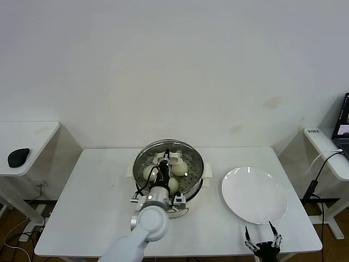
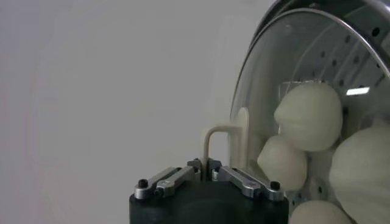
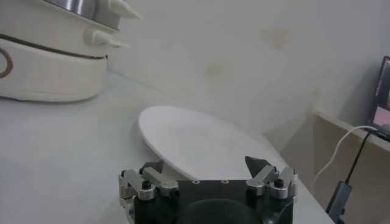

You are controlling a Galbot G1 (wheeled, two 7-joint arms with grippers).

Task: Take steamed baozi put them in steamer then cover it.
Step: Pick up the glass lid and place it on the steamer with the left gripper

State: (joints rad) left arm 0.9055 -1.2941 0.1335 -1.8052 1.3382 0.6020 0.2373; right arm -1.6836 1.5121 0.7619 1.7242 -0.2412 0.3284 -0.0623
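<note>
The steamer (image 1: 199, 161) stands mid-table, a steel pot on a cream base, also seen in the right wrist view (image 3: 49, 64). The glass cover (image 1: 188, 154) lies over its opening. My left gripper (image 1: 166, 159) is shut on the cover's cream handle (image 2: 214, 133), its jaws pinched tight on the thin handle bar (image 2: 205, 163). Through the glass (image 2: 286, 73) I see several cream-white baozi (image 1: 180, 167) (image 2: 309, 115) on the perforated tray. My right gripper (image 1: 263, 242) hovers open and empty at the table's front right, just before the plate (image 3: 206, 164).
An empty flat white plate (image 1: 254, 195) (image 3: 201, 137) lies right of the steamer. A side table with a black mouse (image 1: 18, 157) stands at the left. A desk with a laptop (image 1: 343, 126) and hanging cables stands at the right.
</note>
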